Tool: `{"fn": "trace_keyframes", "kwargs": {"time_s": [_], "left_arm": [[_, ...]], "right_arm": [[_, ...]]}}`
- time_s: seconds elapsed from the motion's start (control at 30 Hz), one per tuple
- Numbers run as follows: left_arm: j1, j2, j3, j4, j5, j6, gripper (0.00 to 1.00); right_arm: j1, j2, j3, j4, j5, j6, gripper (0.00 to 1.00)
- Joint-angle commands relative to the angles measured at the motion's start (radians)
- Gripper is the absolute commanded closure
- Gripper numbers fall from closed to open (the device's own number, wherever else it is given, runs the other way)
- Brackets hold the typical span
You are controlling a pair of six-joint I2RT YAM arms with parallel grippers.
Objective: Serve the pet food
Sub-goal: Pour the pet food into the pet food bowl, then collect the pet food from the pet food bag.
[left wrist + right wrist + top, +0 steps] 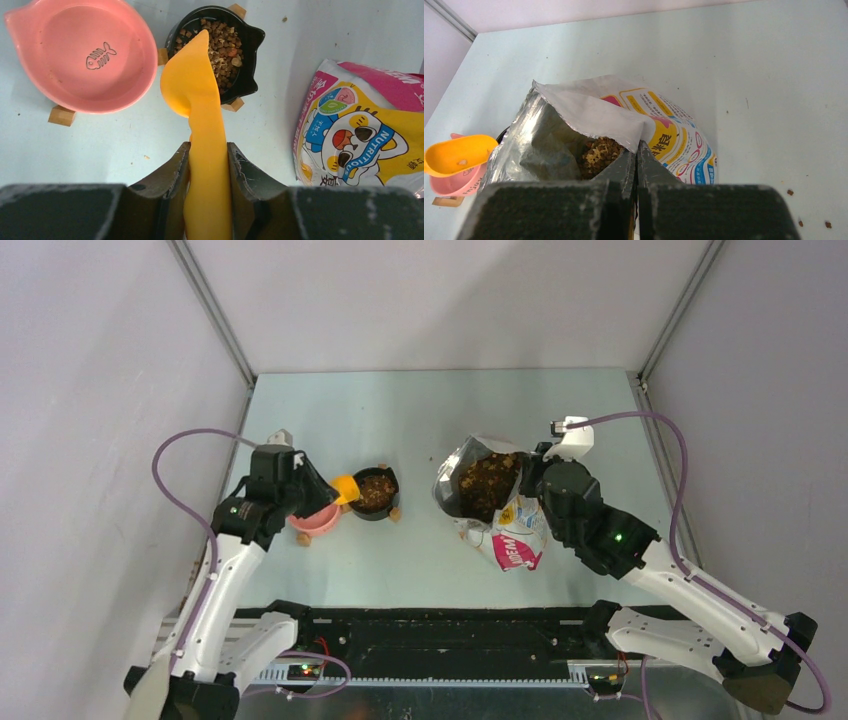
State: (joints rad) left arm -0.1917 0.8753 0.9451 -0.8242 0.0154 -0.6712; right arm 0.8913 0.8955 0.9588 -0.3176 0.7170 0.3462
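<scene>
Brown kibble pet food fills a black cat-shaped bowl (235, 45), also seen from above (375, 492), and more pet food (487, 483) lies inside the open printed bag (512, 535). My left gripper (207, 150) is shut on the handle of a yellow scoop (192, 85). The scoop is tipped on its side with its tip over the black bowl's kibble (220, 42). My right gripper (636, 150) is shut on the edge of the bag's mouth (589, 112) and holds it open. The pet food (599, 152) shows inside the bag.
An empty pink bowl (80, 55) with a fish print stands on wooden feet left of the black bowl. The bag's printed body (365, 135) lies to the right. A few stray pellets (790, 192) lie on the pale table.
</scene>
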Motion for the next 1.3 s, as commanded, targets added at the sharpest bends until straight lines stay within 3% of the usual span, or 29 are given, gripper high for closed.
{"fn": "trace_keyframes", "kwargs": {"time_s": [0.0, 0.13, 0.27, 1.27], "left_arm": [[-0.061, 0.021, 0.078, 0.056, -0.020, 0.039, 1.00], [-0.174, 0.035, 0.139, -0.014, -0.235, 0.056, 1.00], [-0.204, 0.044, 0.170, -0.069, -0.311, 0.056, 1.00], [-0.214, -0.029, 0.127, 0.020, -0.157, 0.033, 1.00]], "right_arm": [[-0.006, -0.022, 0.013, 0.057, 0.002, 0.018, 1.00], [-0.019, -0.018, 0.014, 0.057, -0.015, 0.022, 1.00], [-0.025, -0.017, 0.014, 0.057, -0.025, 0.026, 1.00], [-0.029, -0.024, 0.013, 0.050, -0.046, 0.039, 1.00]]}}
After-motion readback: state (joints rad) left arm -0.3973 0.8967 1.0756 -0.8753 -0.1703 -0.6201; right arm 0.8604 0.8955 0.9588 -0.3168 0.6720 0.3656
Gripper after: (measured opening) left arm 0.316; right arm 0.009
